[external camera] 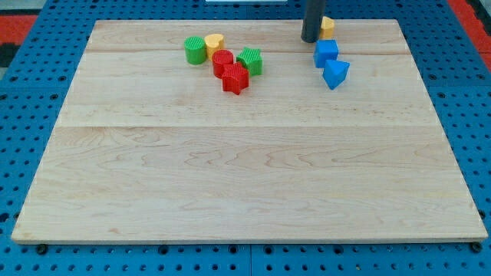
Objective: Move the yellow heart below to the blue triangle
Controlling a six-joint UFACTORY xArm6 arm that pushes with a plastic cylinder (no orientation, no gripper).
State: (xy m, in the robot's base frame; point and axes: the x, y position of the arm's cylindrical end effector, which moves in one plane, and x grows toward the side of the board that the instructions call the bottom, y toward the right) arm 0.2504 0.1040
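The yellow heart lies near the view's top, left of centre, between a green cylinder and a red cylinder. The blue triangle lies at the upper right, just below a blue cube. My tip stands at the board's top edge, just up and left of the blue cube, far to the right of the yellow heart. It touches or nearly touches a second yellow block, which the rod partly hides.
A red star and a green star sit just right of and below the yellow heart. The wooden board rests on a blue pegboard surface.
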